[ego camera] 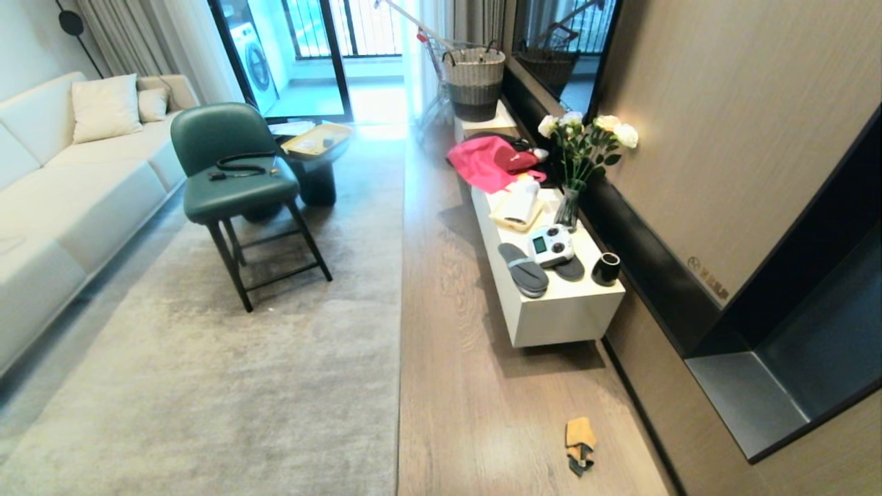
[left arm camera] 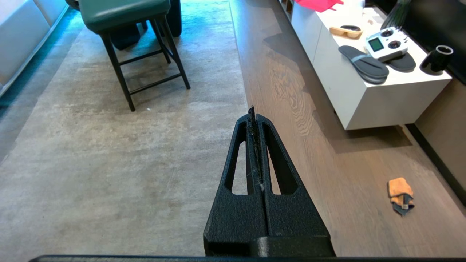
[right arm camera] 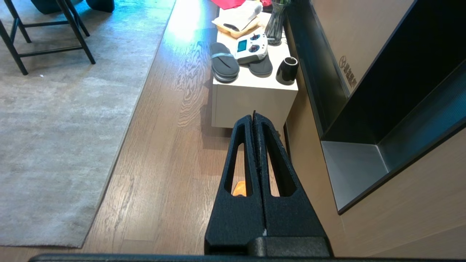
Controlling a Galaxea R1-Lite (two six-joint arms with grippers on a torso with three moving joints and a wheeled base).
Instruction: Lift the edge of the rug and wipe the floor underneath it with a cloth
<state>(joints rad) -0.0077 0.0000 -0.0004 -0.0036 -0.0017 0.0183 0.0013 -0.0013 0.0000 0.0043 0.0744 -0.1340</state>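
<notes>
While both claws, left claw (left arm camera: 256, 112) and right claw (right arm camera: 254, 117), hang closed and empty, the small orange-yellow cloth (ego camera: 580, 444) lies right of the grey-beige rug edge (ego camera: 400, 358); a misjudged reach could shove it away.

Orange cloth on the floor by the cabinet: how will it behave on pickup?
The orange cloth lies crumpled in folds, so probably floppy: expect it to drape and unfold. It looks thin and light. On smooth wood floor it may slide if nudged before it is pinched.

Wood floor (ego camera: 468, 386) bears rug (ego camera: 241, 386) and cloth (ego camera: 580, 434).
</notes>
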